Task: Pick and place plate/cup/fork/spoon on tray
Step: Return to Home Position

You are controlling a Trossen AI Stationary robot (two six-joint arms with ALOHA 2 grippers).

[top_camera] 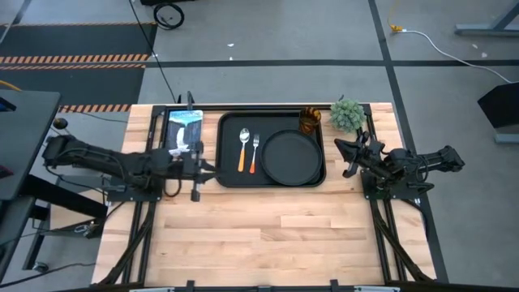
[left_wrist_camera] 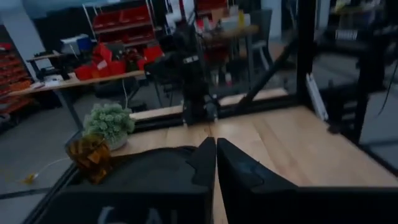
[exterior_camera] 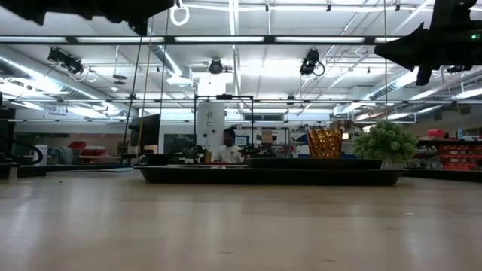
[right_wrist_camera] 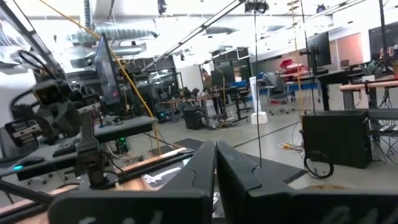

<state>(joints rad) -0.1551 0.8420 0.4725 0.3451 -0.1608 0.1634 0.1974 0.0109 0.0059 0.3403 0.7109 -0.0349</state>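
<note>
The task looks finished: the plate [top_camera: 291, 157], spoon [top_camera: 242, 148] and fork [top_camera: 254, 152] lie inside the tray [top_camera: 229, 178] on the table [top_camera: 268, 231], with the cup [top_camera: 310, 122] at its far right corner. The left gripper [top_camera: 212, 167] is still moving just left of the tray and the right gripper [top_camera: 341, 147] waits just right of it, both with jaws closed and empty. Nothing seems left to move.

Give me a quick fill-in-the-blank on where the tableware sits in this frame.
1. The spoon and fork lie side by side on the ____.
2. The round plate lies on the tray to the ____ of the fork in the high view.
3. The amber cup stands at the tray's far-right corner, beside the small green ____.

Missing words: tray; right; plant
</note>
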